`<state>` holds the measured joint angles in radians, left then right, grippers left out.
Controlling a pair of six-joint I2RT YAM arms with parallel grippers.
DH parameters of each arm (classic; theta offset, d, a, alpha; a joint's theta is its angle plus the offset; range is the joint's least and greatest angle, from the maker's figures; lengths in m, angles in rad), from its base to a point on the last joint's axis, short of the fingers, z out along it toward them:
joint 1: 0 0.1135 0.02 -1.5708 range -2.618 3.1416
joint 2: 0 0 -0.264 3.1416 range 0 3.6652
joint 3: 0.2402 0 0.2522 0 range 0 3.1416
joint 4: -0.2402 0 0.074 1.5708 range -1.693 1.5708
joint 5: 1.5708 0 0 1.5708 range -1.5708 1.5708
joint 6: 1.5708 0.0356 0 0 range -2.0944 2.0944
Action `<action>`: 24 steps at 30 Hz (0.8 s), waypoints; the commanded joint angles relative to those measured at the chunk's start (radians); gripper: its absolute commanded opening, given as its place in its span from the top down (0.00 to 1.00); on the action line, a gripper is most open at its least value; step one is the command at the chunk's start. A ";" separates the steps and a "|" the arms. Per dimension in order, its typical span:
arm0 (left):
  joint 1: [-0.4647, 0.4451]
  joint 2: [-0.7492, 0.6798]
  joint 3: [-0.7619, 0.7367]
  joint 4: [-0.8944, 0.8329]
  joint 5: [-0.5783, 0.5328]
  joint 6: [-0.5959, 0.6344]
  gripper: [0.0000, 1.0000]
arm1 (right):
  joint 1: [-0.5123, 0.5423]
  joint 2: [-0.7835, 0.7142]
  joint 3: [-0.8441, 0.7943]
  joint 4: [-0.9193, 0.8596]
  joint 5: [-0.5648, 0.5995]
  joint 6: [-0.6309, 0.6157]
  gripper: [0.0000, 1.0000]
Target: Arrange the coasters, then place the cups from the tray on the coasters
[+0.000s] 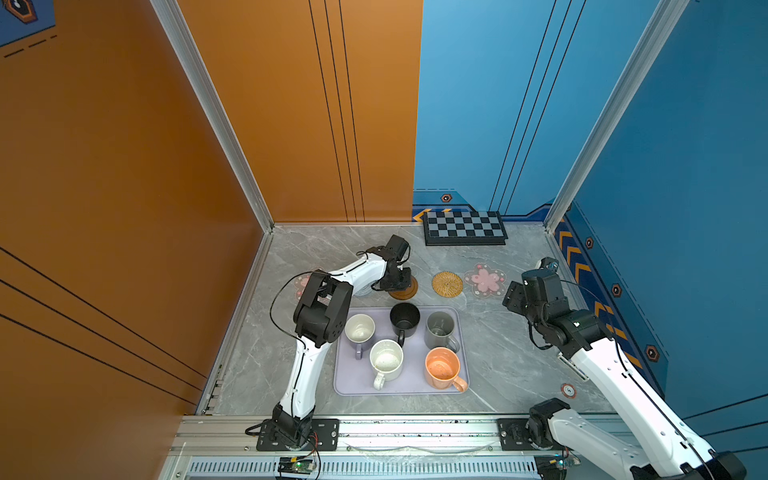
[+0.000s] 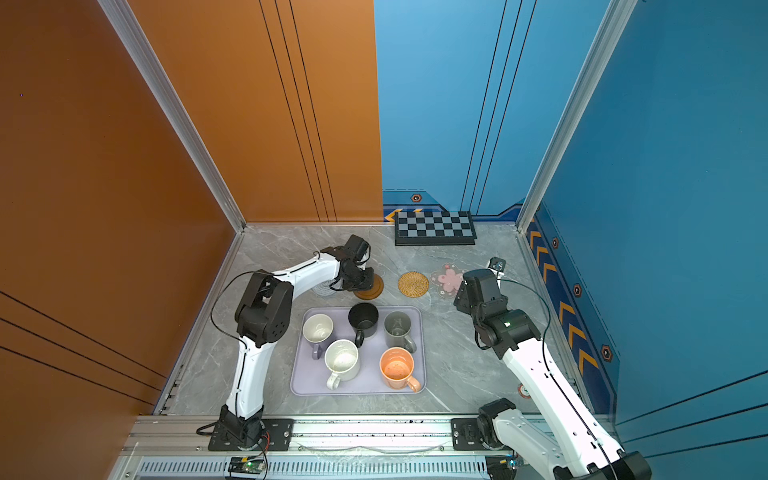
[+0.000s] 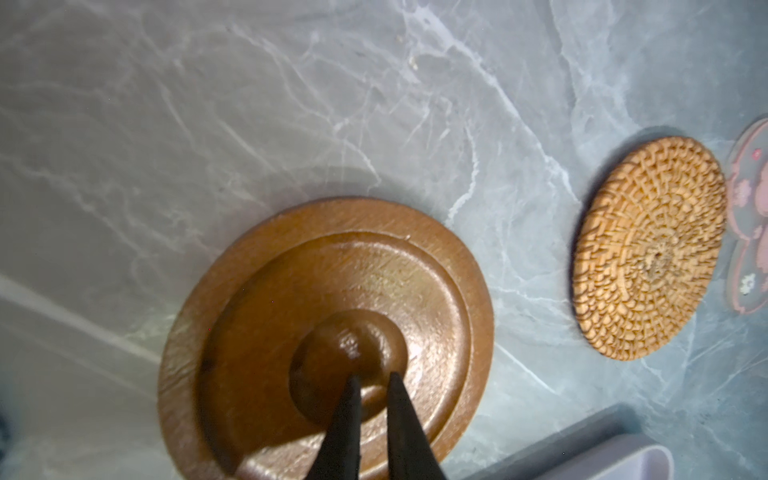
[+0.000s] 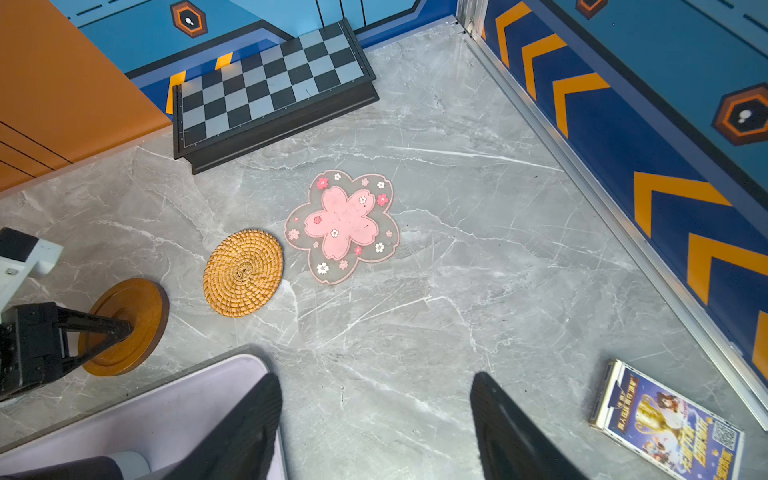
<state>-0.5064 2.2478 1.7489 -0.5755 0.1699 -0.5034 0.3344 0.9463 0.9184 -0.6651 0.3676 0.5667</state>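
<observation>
Arranging the coasters [image 4: 243, 272] looked the step in hand; the left jaws, nearly shut on nothing, pressed their tips into the middle of the wooden coaster [image 3: 332, 270] on the surface; the right jaws hung wide and empty. The cups [image 1: 386, 359] stood on the tray [image 1: 353, 378]; next, probably, lifting off without dragging it.

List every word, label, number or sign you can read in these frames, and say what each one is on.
No text reads clearly.
Card pack on the table: coloured print and a QR code, lettering too blurred to read.
Round sticker on the table: mark too small to read.
Blue wall: hexagon emblems and orange chevrons, signs without words.
</observation>
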 commanded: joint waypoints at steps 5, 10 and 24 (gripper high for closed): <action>-0.023 0.104 0.063 -0.056 0.028 -0.030 0.84 | -0.007 -0.038 -0.021 -0.034 0.025 0.013 0.25; -0.027 0.118 0.085 -0.055 0.032 -0.037 0.84 | -0.012 -0.034 -0.022 -0.034 0.023 0.012 0.25; -0.018 0.103 0.118 -0.056 -0.003 -0.040 0.84 | -0.013 -0.004 -0.027 -0.034 -0.003 0.013 0.26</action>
<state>-0.5247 2.3264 1.8687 -0.5755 0.1913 -0.5507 0.3260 0.9455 0.9058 -0.6735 0.3668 0.5667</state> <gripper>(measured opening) 0.164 0.745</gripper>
